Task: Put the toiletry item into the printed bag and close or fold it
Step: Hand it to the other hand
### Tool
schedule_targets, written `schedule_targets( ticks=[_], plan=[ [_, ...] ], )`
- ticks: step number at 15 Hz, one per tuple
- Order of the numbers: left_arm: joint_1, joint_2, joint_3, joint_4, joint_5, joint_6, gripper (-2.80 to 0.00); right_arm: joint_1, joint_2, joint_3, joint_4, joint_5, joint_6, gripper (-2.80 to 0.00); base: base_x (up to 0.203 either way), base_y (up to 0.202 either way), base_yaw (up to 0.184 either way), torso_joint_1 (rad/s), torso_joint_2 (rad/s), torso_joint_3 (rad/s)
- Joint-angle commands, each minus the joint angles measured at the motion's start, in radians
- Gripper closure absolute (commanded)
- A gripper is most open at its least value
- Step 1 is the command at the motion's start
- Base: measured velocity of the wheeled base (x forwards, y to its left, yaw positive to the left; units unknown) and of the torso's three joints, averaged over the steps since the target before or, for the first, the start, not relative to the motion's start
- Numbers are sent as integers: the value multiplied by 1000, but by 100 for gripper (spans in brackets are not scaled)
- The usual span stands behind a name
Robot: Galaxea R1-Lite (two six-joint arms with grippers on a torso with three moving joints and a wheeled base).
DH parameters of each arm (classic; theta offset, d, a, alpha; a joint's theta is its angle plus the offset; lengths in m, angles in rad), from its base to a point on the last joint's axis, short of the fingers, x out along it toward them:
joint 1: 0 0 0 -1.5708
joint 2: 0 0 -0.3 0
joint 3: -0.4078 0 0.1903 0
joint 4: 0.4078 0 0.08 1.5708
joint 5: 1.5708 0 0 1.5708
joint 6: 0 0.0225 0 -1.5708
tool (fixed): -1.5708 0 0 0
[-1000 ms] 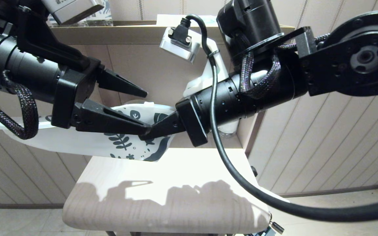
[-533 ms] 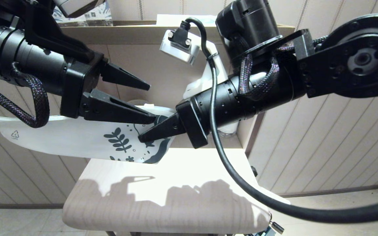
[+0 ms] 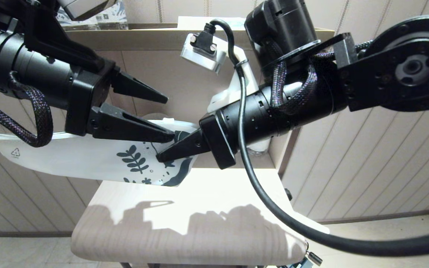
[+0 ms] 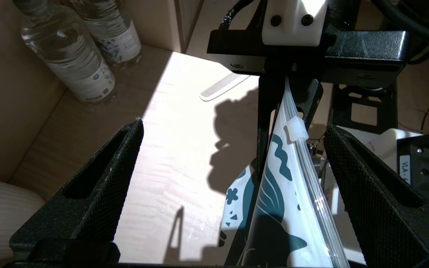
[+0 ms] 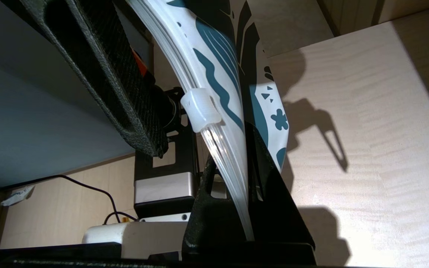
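Glossy plastic printed bag (image 3: pixel 88 160); matt pale wood-grain table (image 3: pixel 199 223).

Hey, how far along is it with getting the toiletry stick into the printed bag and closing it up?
Done: the printed bag is lifted off the table, pinched at its printed end by the shut right tool. In hand: the open left tool straddles the bag's top strip near the slider. Left: a white comb-like item lies on the table, outside the bag; whether anything is inside cannot be told. Closing remains.
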Motion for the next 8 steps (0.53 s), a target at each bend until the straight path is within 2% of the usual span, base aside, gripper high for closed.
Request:
schedule_targets(
  ticks=[1, 3, 4, 8],
  plan=[
    [0, 1, -8, 1, 10, 4, -280, -1, 2, 0, 3, 4, -2, 0, 0, 0, 0, 0, 0, 0],
    [0, 6, -30, 11, 44, 4, -280, -1, 4, 0, 4, 5, 2, 0, 0, 0, 0, 0, 0, 0],
    [-1, 9, -42, 24, 59, 3, 0, -3, 4, 0, 4, 6, 5, 0, 0, 0, 0, 0, 0, 0],
    [-2, 13, -53, 46, 70, 5, 0, -3, 10, 0, 1, 7, 5, 0, 0, 0, 0, 0, 0, 0]
  ],
)
